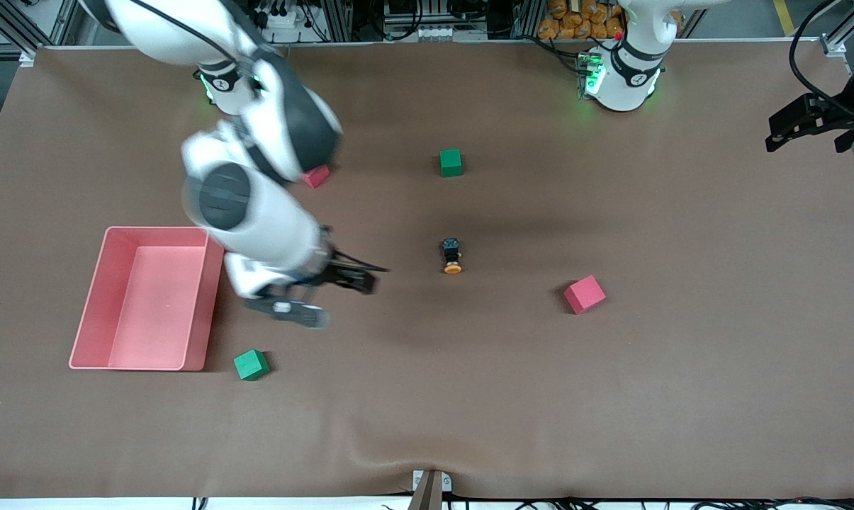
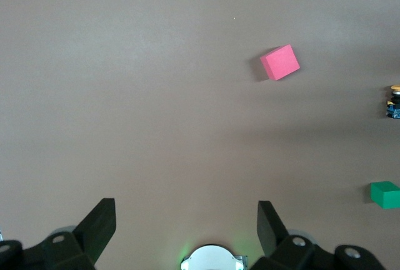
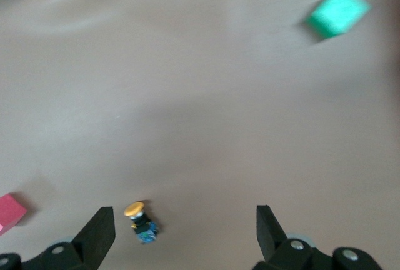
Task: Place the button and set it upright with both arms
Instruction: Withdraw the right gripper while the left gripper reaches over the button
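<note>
Button (image 1: 452, 256) lies on its side mid-frame on the bench (image 1: 611, 397) (orange cap toward the camera), untouched. Right end effector (image 1: 327, 297) hangs empty, fingers spread, left of centre; left end effector (image 1: 799, 127) waits, also spread, at upper right.

- Small push-button with orange cap and black body (image 1: 453, 256) lies on its side mid-table, cap pointing to 6 o'clock.
- Right gripper (image 1: 327, 297), fingers spread and empty, hangs at the button's 8 o'clock, beside a pink plastic bin (image 1: 115, 297).
- Left gripper (image 1: 799, 127), fingers apart, waits at 2 o'clock.
</note>
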`<state>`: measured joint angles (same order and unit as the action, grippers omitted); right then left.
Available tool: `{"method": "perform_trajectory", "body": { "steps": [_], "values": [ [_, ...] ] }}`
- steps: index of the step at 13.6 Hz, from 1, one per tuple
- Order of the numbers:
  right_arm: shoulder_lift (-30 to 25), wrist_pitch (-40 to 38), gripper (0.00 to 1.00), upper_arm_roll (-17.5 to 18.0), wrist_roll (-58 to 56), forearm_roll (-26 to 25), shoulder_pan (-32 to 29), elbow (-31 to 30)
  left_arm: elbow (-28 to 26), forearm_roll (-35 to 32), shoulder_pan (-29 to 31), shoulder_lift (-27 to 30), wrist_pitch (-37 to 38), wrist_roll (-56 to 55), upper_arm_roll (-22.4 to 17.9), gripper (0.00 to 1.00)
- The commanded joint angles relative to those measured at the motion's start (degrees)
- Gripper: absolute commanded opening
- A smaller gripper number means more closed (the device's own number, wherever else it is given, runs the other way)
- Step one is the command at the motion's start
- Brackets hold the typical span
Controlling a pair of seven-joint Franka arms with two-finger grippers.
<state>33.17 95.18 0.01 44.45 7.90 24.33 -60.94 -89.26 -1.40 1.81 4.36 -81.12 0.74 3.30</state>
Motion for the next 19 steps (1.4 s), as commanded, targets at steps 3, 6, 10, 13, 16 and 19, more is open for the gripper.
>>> {"method": "perform_trajectory", "body": {
  "steps": [3, 6, 10, 13, 16, 19],
  "values": [
    [-11.2, -10.9, 1.0, 1.0, 0.5, -0.2, -12.2, -2.3, 0.8, -0.5, 0.3, -1.0, 0.8, 1.4, 0.2, 1.0],
    [-15.6, -18.2, 1.0, 4.5, -7.5, -0.4, -21.6, -2.3, 1.0, 0.2, -0.1, -4.2, 0.8, 1.4, 0.4, 1.0],
    [-22.3, -22.2, 1.0, 4.4, -25.6, -6.8, -25.3, -3.1, 3.5, 6.0, -3.5, -12.6, 0.2, -0.3, 2.1, 1.0],
    [-23.5, -21.1, 1.0, 4.2, -25.7, -7.3, -25.6, -6.8, 4.0, 6.3, -9.9, -19.4, -3.2, -6.9, 2.4, 1.0],
    [-24.9, -20.6, 1.0, 4.1, -30.4, -8.0, -25.0, -8.7, 4.8, 7.6, -15.8, -25.5, -8.0, -14.1, 2.5, 1.0],
    [-28.1, -17.5, 1.0, 4.2, -36.5, -10.7, -25.1, -14.3, 7.3, 9.5, -21.1, -31.6, -11.4, -22.3, 2.5, 1.0]
  ]
}}
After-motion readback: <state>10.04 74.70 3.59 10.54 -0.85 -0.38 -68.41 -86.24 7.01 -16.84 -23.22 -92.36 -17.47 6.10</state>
